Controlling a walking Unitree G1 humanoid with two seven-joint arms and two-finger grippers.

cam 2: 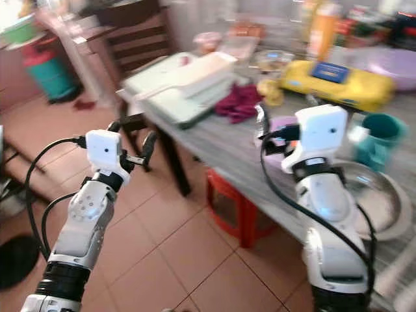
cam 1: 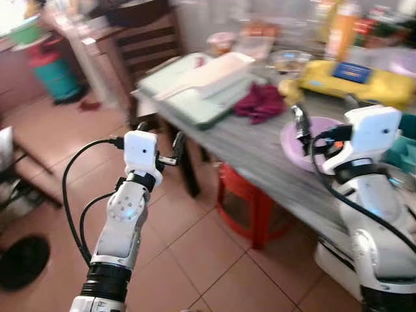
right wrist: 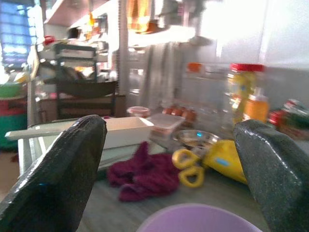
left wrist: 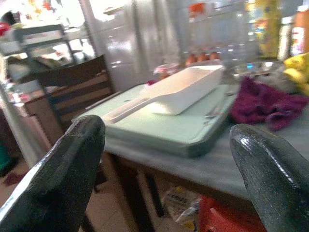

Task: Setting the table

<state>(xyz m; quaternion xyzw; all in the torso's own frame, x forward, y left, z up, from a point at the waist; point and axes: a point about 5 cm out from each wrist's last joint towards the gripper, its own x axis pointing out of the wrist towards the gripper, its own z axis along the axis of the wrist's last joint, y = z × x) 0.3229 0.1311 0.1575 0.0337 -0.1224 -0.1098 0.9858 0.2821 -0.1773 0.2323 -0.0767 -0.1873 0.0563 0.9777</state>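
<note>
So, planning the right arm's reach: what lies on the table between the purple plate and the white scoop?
A crumpled maroon cloth lies between the purple plate and the white scoop, seen in the left eye view.

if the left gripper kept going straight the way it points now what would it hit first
Probably the near edge of the pale green tray on the table, below the white scoop. The left gripper has its jaws open; depth is unclear.

Head pair looks forward and down at you: both arms in frame, counter edge running past the right arm. Left wrist camera sights between its pincer fingers, level with the counter, near. Right wrist camera sits above the counter. Both wrist views share the maroon cloth and white scoop.
</note>
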